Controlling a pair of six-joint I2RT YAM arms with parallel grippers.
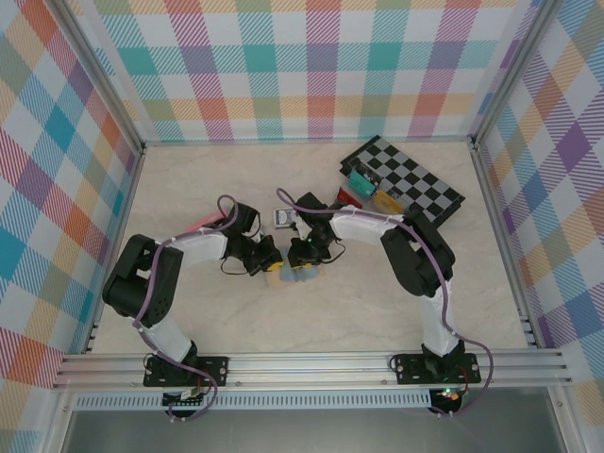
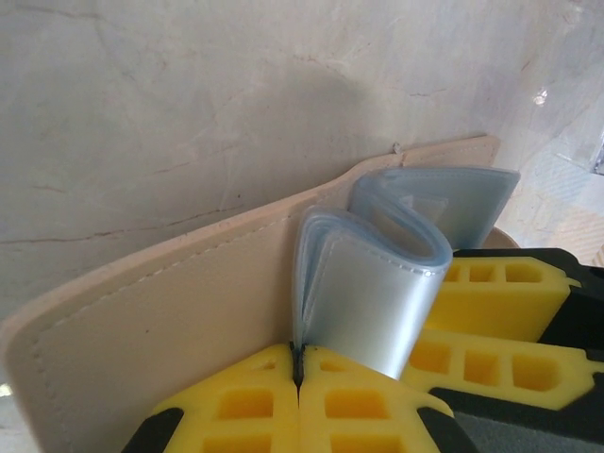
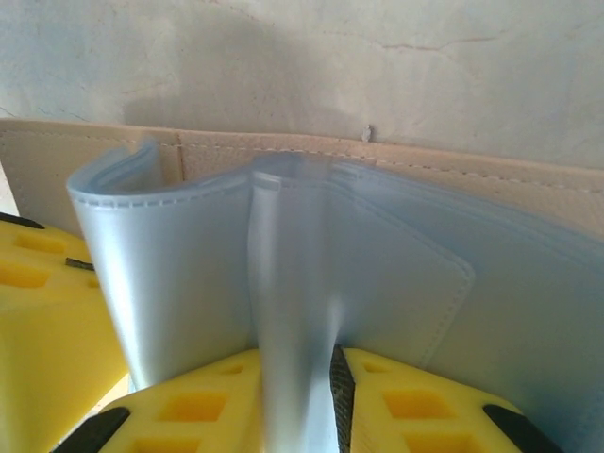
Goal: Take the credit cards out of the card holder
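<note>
A checkered mat point(image 1: 415, 184) lies beyond the right gripper point(image 1: 302, 266), to its right. A small grey object point(image 1: 282, 218) sits nearer

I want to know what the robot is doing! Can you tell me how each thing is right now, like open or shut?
card holder: open, its blue-grey sleeves fanned apart.
left gripper: shut, pinching one sleeve.
right gripper: partly open around another sleeve.
checkerboard: folded in half, lying flat at the far right.
</note>
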